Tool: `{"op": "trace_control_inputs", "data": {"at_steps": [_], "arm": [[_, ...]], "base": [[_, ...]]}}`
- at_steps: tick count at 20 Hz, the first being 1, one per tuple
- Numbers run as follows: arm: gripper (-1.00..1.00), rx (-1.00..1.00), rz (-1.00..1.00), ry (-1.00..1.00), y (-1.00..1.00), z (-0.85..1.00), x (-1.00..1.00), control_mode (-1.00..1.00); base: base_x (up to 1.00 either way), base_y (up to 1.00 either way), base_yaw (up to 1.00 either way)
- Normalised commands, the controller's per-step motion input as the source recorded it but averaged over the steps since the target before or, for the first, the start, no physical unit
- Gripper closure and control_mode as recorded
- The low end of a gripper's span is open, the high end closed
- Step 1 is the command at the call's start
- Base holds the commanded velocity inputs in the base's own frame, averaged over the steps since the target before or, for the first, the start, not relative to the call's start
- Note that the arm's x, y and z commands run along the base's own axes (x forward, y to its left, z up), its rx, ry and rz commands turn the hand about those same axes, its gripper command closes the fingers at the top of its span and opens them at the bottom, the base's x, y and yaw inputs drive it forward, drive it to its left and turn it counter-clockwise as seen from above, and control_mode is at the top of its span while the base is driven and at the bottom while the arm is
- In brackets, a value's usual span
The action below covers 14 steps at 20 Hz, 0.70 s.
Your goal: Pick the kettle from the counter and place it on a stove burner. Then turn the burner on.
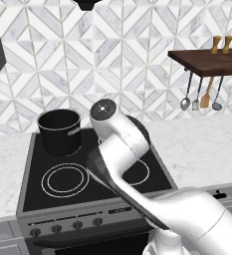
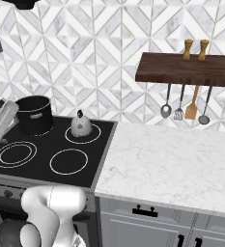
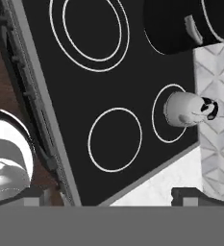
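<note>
On far right burner (image 2: 83, 133) kettle (image 2: 81, 125) stands upright, placed. Gripper (image 3: 108, 199) released, holding nothing, high above cooktop (image 2: 46, 164). Knobs (image 1: 66, 226) on near front panel, below fingers; knob turn remains.

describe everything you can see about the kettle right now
The kettle is small, egg-shaped and pale grey-white, with a smooth, slightly glossy body, a dark knob on top and a dark handle. It stands upright on the black glass cooktop, inside the thin white circle of the rear right burner, which shows no red glow. Nothing else touches it: the big black pot sits apart on the rear left ring, and the white marble counter lies to its right.
</note>
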Motion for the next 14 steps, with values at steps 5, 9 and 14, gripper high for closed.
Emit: {"op": "trace_control_inputs", "data": {"at_steps": [5,9,14], "arm": [[-1.00,-0.76,0.54,0.31,0.35,-0.91,-0.31,-1.00],[-1.00,-0.71,0.55,0.24,0.42,-0.97,-0.30,-1.00],[-1.00,-0.63,0.55,0.20,0.26,-0.96,-0.10,-1.00]], "base": [[0.00,0.00,0.00],[0.00,0.00,0.00],[0.00,0.00,0.00]]}}
